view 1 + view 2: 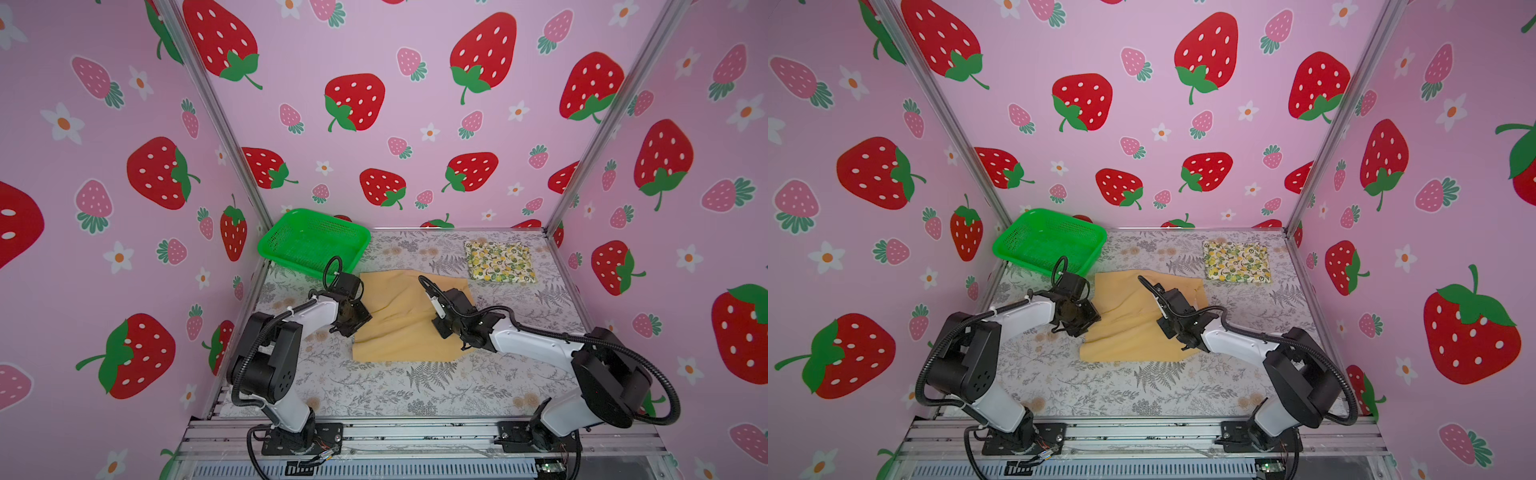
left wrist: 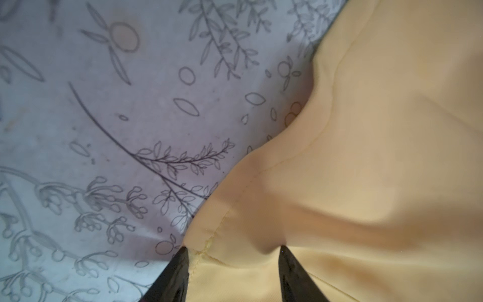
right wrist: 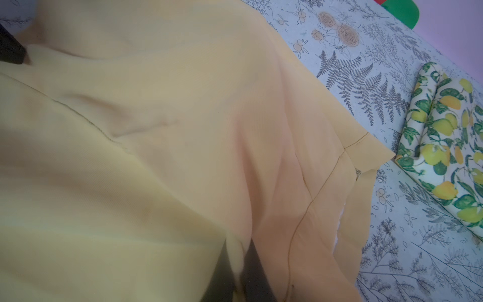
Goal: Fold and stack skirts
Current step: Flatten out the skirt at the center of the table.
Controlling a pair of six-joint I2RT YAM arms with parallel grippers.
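Left gripper [image 2: 234, 248]: jaws about half open, straddling the stitched hem of the mustard skirt [image 1: 399, 320] at its 9 o'clock edge, with cloth lying across the gap. Right gripper [image 3: 238, 243]: jaws nearly closed, pinching a thin ridge of the same skirt toward its 4 o'clock side. The mustard skirt lies at table centre, rumpled and roughly square, so its long axis cannot be told; its near edge runs 9 to 3. The folded lemon-print skirt [image 1: 500, 262] sits at 1 o'clock, long axis 9 to 3, touching the mustard skirt's far right corner. The green mesh basket [image 1: 309, 241] stands at 11 o'clock, close to the skirt's far left corner. The floral table cover [image 1: 415, 386] lies bare toward 6 o'clock.
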